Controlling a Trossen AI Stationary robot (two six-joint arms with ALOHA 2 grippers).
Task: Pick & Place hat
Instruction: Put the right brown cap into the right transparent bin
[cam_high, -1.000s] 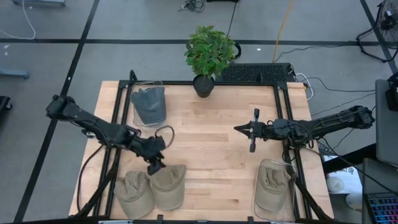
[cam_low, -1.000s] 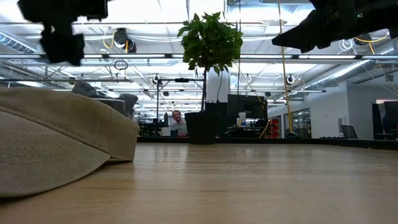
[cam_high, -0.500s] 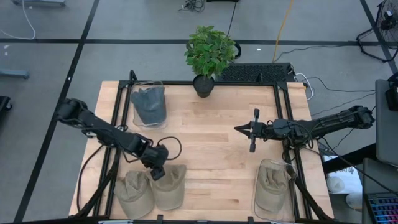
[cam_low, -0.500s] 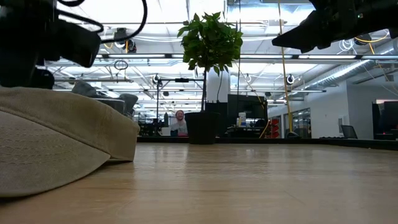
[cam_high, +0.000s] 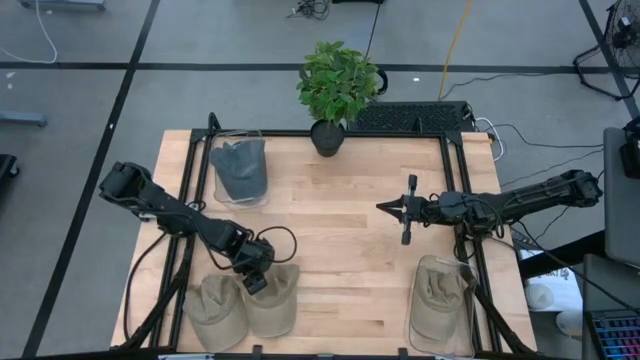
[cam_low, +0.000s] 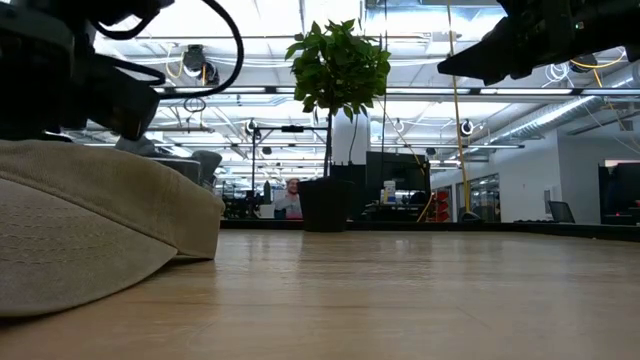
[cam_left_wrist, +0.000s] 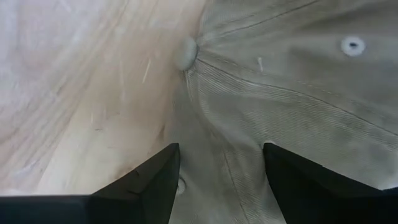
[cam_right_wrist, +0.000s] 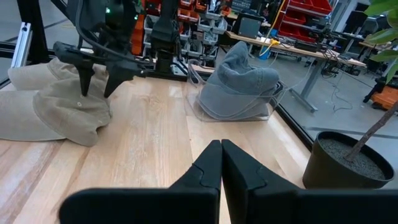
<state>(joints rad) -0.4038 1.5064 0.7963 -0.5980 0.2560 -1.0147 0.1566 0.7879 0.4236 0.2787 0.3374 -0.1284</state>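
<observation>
Two tan hats lie at the table's near left; the right one (cam_high: 278, 305) rests crown up on the wood, also in the low view (cam_low: 90, 220). My left gripper (cam_high: 256, 282) stands open over that hat's far part, fingers pointing down. In the left wrist view the two fingers (cam_left_wrist: 221, 148) straddle a stretch of the crown (cam_left_wrist: 298, 81) a little way from its top button (cam_left_wrist: 185, 53). The right wrist view shows that gripper (cam_right_wrist: 97, 90) from the side, its tips at the cloth. My right gripper (cam_high: 381, 206) hovers shut above the table's right half, its fingers (cam_right_wrist: 221, 149) together. My left gripper comes at the tan hat's crown (cam_left_wrist: 217, 112) from above, pointing down, with one open finger (cam_left_wrist: 155, 180) on each side of a strip of cloth. Whether the tips touch the cloth I cannot tell. The hat lies flat on the table.
The second tan hat (cam_high: 213, 312) lies close beside the first. A clear bin with a grey hat (cam_high: 240, 168) stands at the far left, another clear bin with a tan hat (cam_high: 438, 300) at the near right. A potted plant (cam_high: 328, 135) stands at the far edge.
My left gripper has moved toward the table's near edge and down, from above the bare wood onto the far part of the right tan hat. The hat has stayed where it was.
</observation>
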